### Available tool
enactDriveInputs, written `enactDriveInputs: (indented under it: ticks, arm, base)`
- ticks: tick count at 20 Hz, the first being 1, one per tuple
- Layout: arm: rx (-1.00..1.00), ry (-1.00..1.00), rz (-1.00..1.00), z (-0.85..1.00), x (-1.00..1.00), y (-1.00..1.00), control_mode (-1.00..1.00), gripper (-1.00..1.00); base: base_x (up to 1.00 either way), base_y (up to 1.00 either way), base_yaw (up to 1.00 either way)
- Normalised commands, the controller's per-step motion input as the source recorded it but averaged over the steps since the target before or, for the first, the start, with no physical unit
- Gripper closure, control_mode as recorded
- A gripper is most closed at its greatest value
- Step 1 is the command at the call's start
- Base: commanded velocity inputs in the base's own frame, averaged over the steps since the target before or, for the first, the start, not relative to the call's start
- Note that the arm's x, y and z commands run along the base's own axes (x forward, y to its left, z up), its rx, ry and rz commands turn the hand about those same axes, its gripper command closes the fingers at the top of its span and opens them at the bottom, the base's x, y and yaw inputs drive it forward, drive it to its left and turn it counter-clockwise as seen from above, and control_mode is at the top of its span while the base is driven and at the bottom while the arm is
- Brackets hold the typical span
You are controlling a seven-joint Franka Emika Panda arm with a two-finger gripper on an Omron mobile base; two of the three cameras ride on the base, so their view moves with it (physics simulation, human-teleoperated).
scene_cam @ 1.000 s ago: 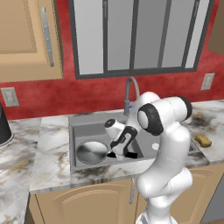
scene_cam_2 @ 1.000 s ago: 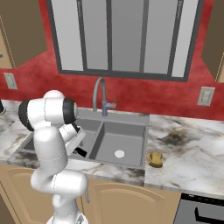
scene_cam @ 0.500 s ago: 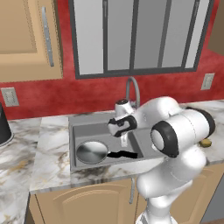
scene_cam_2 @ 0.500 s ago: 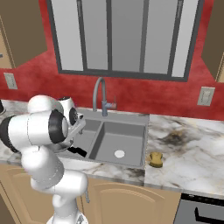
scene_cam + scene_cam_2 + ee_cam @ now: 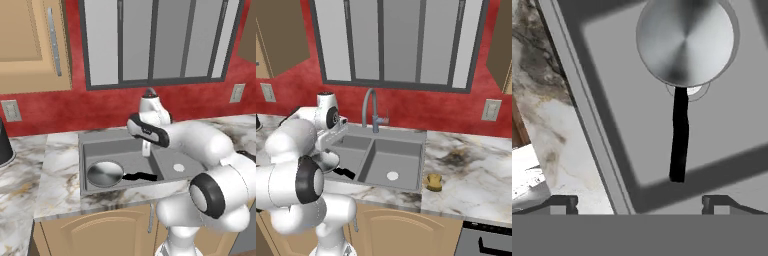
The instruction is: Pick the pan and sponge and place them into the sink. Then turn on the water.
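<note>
Pan (image 5: 684, 40) flat in sink (image 5: 612, 90) basin ahead of gripper (image 5: 639, 202), jaws wide, empty; sponge (image 5: 433, 182) off on counter.

I see the pan (image 5: 105, 174), round and shiny silver, lying flat on the floor of the left basin of the grey double sink (image 5: 90, 145), its black handle pointing toward the divider and its bowl partly over the white drain. The small yellow-tan sponge (image 5: 433, 181) sits on the worktop just right of the sink.
</note>
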Motion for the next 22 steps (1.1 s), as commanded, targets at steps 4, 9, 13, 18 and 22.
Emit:
enactDriveInputs:
  ticks: [4,9,13,18,22]
  arm:
    - [0.0,-0.03,-0.3,0.76,-0.88,0.2,-1.0,-1.0]
    - [0.0,0.0,-0.39,0.87,-0.8,0.0,-1.0,-1.0]
    - [0.0,0.0,-0.38,0.78,-0.76,-0.16,-1.0,-1.0]
    - [0.0,0.0,-0.34,0.28,-0.7,-0.43,-1.0,-1.0]
    - [-0.02,0.0,-0.31,-0.01,-0.49,-0.85,-1.0,-1.0]
  base:
    - [0.0,0.0,0.0]
    - [0.0,0.0,0.0]
    - [0.0,0.0,0.0]
    - [0.0,0.0,0.0]
    - [0.0,0.0,0.0]
